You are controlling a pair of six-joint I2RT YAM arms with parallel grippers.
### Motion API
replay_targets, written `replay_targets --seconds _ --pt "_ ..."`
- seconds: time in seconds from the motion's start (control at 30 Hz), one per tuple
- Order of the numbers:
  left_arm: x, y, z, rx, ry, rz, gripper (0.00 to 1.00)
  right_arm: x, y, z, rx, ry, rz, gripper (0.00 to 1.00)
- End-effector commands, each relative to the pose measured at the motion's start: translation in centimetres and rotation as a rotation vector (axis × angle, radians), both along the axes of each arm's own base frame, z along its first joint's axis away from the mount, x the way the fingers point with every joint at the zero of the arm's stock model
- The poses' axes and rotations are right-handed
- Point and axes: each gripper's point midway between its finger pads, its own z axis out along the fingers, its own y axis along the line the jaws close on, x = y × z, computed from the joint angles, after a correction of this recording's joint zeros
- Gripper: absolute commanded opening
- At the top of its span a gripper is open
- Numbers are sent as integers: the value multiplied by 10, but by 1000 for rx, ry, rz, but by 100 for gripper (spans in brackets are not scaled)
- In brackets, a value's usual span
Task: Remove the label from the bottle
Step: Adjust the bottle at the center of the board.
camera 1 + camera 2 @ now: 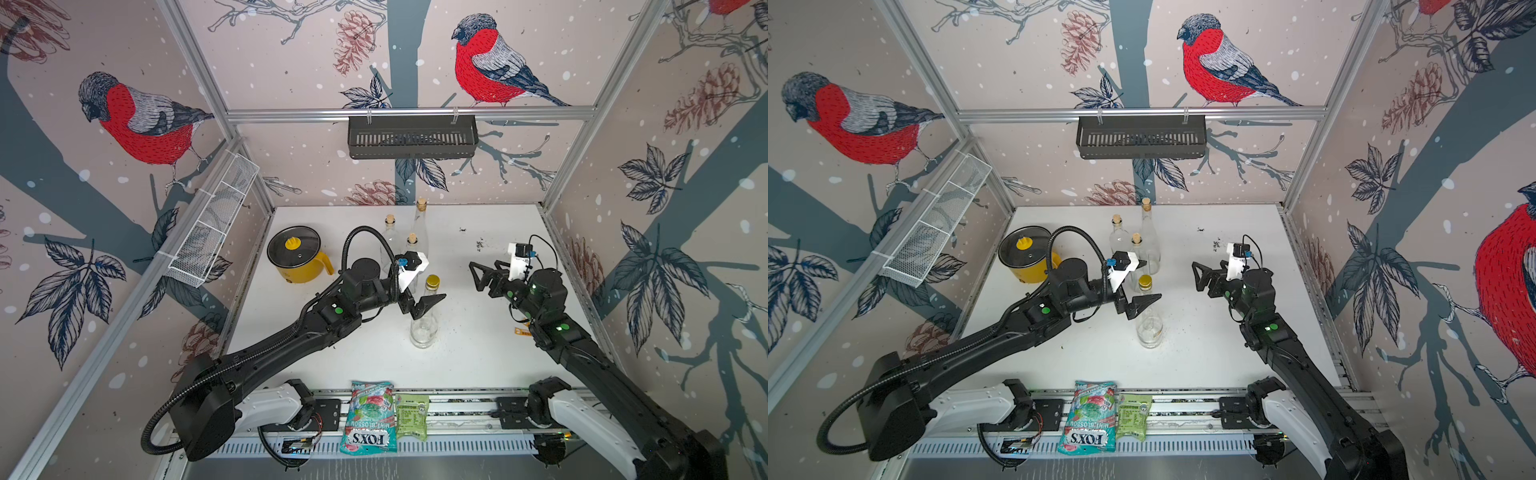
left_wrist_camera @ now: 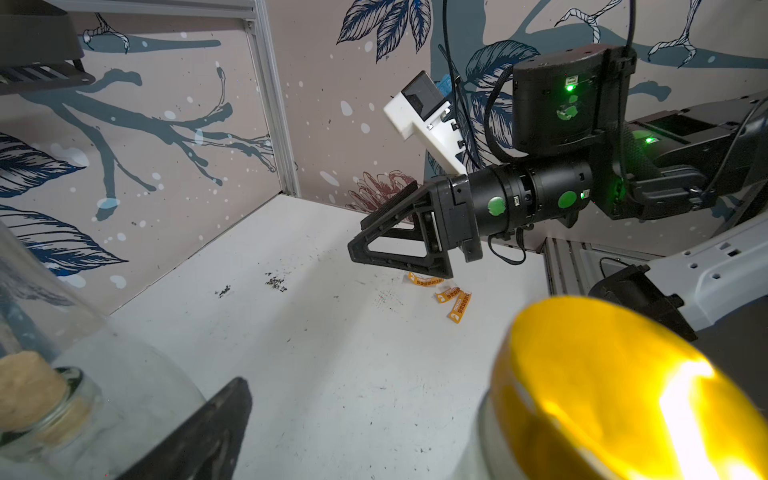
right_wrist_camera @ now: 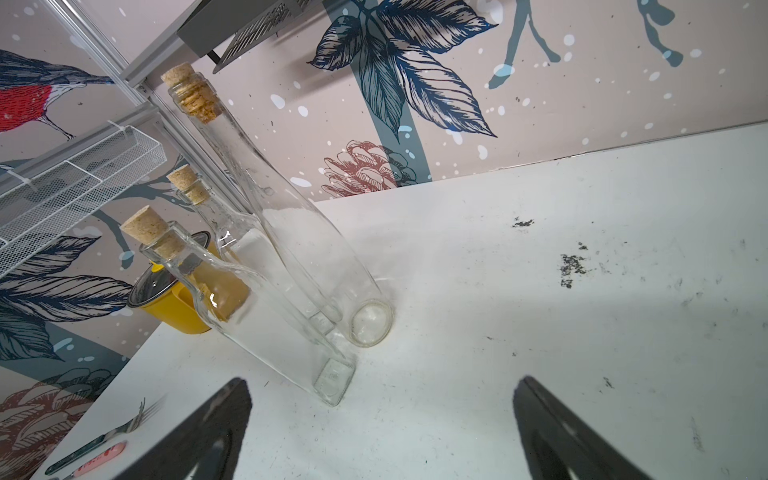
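- the bottle (image 1: 424,322) (clear glass, gold cap) stands upright about mid-table (image 1: 478,365), just in front of three corked bottles (image 1: 419,232). A yellow pot (image 1: 297,257) sits over by the left wall
- left gripper (image 1: 423,306) is up at the bottle's neck with its jaws spread wide, and as far as I can tell it isn't pinching anything
- right gripper (image 1: 476,276) hangs off to the right, jaws wide too, nothing in it. Open white surface lies between it and the bottle
- front edge: two snack bags (image 1: 374,415) lie across the rail
- the left wrist view gives the best look at the orange label scraps (image 2: 446,295), on the table under the right gripper. Only the top left view catches a sliver beside the right arm
- right wrist view only: a fork (image 3: 124,426) on the table near the pot
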Motion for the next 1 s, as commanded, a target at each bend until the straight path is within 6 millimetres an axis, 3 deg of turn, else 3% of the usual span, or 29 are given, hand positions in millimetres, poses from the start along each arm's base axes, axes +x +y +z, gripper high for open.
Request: replay_targets --seconds 0.0,0.17,0.4,0.73,0.97 --pt "7 0 15 -38 -40 30 98 1 4 4 -5 -18 15 99" --pt "7 0 17 -40 -52 27 88 -1 9 -2 -19 -5 34 100" --pt "7 -4 17 -37 -60 9 70 -17 28 9 -89 -86 108 99" --pt "8 -5 17 -29 -61 13 58 -28 42 -1 -111 -74 170 99" --pt "10 -1 21 -30 -70 34 31 -41 57 -8 -132 -54 238 100"
